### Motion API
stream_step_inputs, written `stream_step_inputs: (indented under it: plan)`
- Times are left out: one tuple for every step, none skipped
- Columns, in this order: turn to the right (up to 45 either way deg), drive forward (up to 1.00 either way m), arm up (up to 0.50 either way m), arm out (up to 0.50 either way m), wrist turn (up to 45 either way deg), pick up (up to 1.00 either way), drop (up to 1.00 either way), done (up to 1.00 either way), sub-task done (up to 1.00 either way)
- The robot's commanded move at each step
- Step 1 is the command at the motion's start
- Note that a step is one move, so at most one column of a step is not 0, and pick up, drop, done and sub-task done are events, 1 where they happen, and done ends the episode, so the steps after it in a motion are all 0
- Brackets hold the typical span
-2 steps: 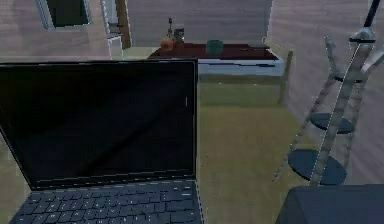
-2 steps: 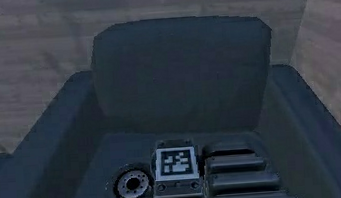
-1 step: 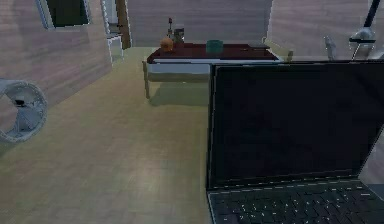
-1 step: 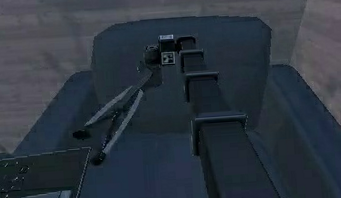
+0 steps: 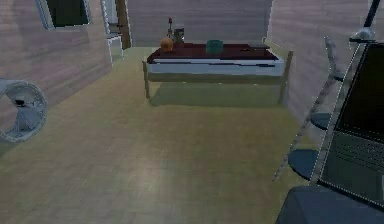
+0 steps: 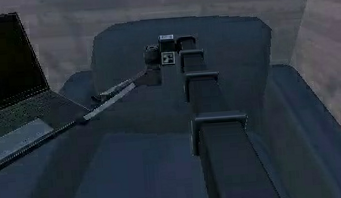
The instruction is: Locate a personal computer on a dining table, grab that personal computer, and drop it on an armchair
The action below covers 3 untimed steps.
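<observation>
Plank-clad walls [image 5: 200, 20] and a slightly glossy yellow floor [image 5: 150, 150] surround the dark blue armchair [image 6: 215, 44], whose padded back looks soft and yielding. We find the personal computer [image 6: 12, 88], a thin rigid slab with its screen hinged up, at the armchair's armrest [image 6: 75, 86] edge on the arm side view's left, one corner meeting the end effector [image 6: 100, 100]. We see the end effector closed on the computer, holding it by that corner. We judge the drop to be the step in hand: level the base over the seat cushion [image 6: 143, 169], away from its edges, before release, since smooth hard casing may slide off sloped upholstery
</observation>
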Motion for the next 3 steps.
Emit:
stream_step_inputs:
  plan:
    - [0.0,0.00,0.00,0.00,45.0,0.00,0.00,0.00,0.00]
    - [0.0,0.00,0.00,0.00,39.0,0.00,0.00,0.00,0.00]
    - [0.0,0.00,0.00,0.00,39.0,0.00,0.00,0.00,0.00]
